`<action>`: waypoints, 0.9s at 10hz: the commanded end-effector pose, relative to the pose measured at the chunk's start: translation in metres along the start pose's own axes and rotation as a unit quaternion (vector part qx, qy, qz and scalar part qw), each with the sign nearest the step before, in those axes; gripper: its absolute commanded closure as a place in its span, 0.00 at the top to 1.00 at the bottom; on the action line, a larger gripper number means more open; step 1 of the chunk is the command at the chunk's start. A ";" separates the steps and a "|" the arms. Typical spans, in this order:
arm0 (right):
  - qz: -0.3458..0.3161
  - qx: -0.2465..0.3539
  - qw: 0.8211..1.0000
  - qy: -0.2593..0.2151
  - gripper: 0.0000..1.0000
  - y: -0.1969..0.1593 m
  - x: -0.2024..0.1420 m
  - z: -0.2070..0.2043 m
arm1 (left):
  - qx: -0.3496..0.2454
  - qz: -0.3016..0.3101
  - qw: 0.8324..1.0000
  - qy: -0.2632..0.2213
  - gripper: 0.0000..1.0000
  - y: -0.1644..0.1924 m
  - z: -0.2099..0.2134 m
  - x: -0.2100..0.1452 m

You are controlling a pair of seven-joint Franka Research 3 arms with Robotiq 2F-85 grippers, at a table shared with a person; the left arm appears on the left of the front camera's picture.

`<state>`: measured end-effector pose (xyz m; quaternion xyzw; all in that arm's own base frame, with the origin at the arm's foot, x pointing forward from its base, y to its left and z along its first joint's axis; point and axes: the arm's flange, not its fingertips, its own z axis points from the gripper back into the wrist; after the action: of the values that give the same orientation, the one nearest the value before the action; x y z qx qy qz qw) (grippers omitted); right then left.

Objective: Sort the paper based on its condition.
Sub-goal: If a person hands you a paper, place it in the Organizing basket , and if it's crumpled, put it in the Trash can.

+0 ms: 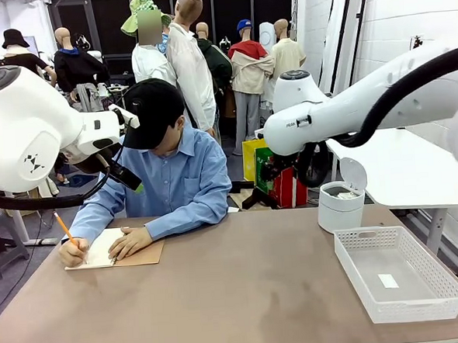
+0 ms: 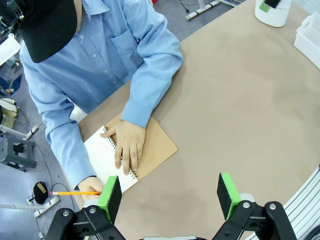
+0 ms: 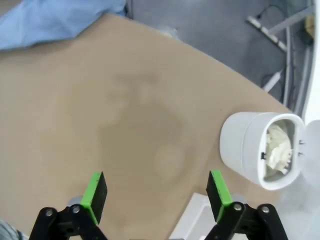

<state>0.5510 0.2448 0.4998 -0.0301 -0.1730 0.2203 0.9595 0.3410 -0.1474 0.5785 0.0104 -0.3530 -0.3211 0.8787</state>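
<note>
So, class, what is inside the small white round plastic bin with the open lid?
Crumpled white paper shows at the mouth of the small white round plastic bin; its wall hides anything lying beneath.

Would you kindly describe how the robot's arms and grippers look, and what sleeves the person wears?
The left arm and right arm are glossy white with rounded joints; a black cable runs along the right one. The left gripper and right gripper are black with green pads. The person's long sleeves are light blue.
</note>
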 end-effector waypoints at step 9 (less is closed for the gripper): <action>0.058 0.060 0.996 -0.021 1.00 0.031 -0.067 0.003 | 0.001 -0.002 1.000 0.000 1.00 0.000 0.000 0.000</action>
<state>0.4824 0.2410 0.4764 0.0281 -0.1782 0.2942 0.9386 0.3410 -0.1475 0.5785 0.0104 -0.3531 -0.3212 0.8787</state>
